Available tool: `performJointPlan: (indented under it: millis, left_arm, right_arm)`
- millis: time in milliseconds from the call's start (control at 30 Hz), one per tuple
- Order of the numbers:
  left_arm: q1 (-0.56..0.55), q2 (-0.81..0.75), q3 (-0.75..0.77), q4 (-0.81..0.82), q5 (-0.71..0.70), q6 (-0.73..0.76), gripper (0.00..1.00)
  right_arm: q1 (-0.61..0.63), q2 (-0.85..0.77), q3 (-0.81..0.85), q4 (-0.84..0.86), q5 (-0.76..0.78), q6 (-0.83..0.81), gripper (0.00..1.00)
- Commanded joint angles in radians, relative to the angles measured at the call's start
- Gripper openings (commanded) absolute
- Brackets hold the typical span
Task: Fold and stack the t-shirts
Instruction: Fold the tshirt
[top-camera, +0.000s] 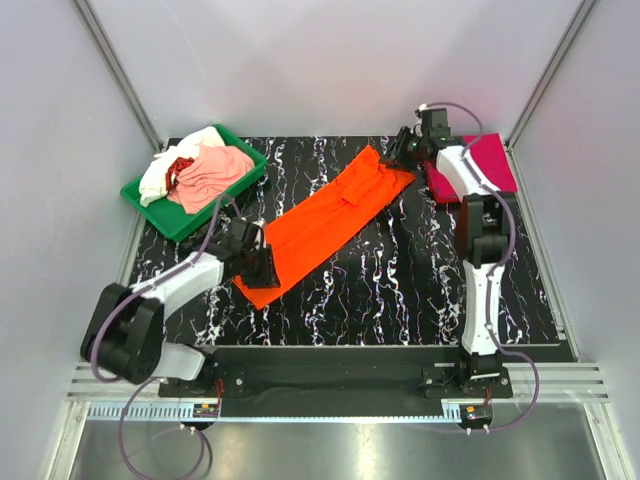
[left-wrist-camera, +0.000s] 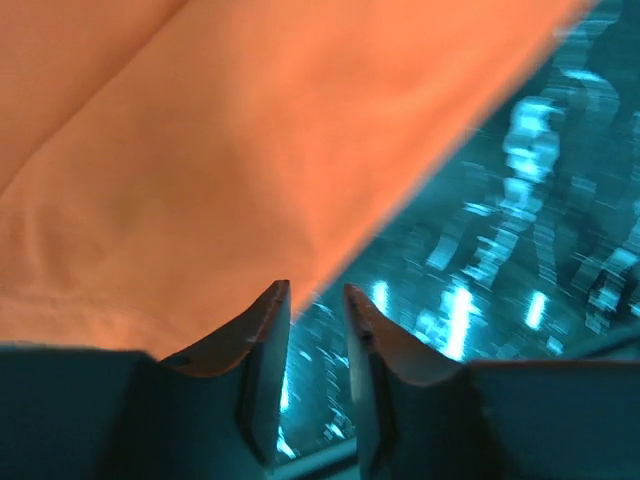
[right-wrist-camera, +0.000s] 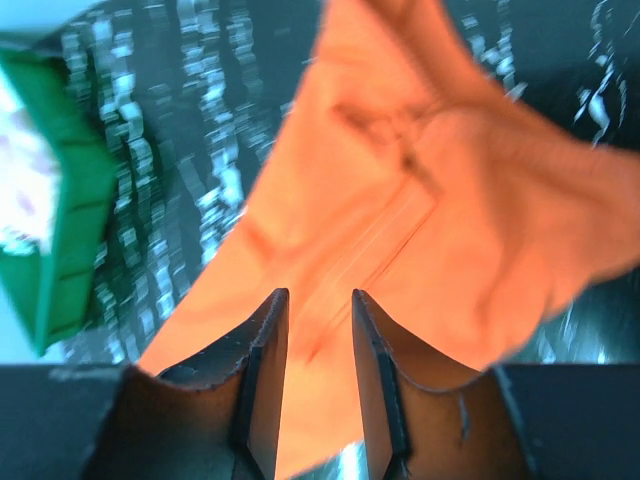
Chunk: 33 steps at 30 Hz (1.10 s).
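Orange t-shirt (top-camera: 330, 220) folded lengthwise, long diag strip, wrinkled far end.

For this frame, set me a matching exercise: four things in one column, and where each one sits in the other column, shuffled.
Things:
1 orange t-shirt
2 magenta t-shirt
3 green tray
4 left gripper

Places:
a in the far right corner
b in the far left corner, holding crumpled shirts
c stretched diagonally across the middle
d at the orange t-shirt's near-left end

Pairs: 1-c, 2-a, 3-b, 4-d.
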Motion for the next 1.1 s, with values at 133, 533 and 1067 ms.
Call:
performJointPlan:
  millis: [133, 533, 1067]
  left_arm:
    - [-0.133, 0.074, -0.081, 0.136, -0.151, -0.092, 0.29]
    - [-0.621, -0.011, -0.163, 0.222, -0.211, -0.425, 0.32]
    - [-0.534, -0.127, 0.272, -0.043, -0.157, -0.174, 0.51]
  right_arm:
    - [-0.014, -0.395, -0.282, 0.008, -0.012, 0.024, 0.39]
    - [-0.034, -0.512, -0.546, 0.074, 0.098, 0.013, 0.37]
    - [-0.042, -0.160, -0.345, 0.135, 0.136, -0.005, 0.45]
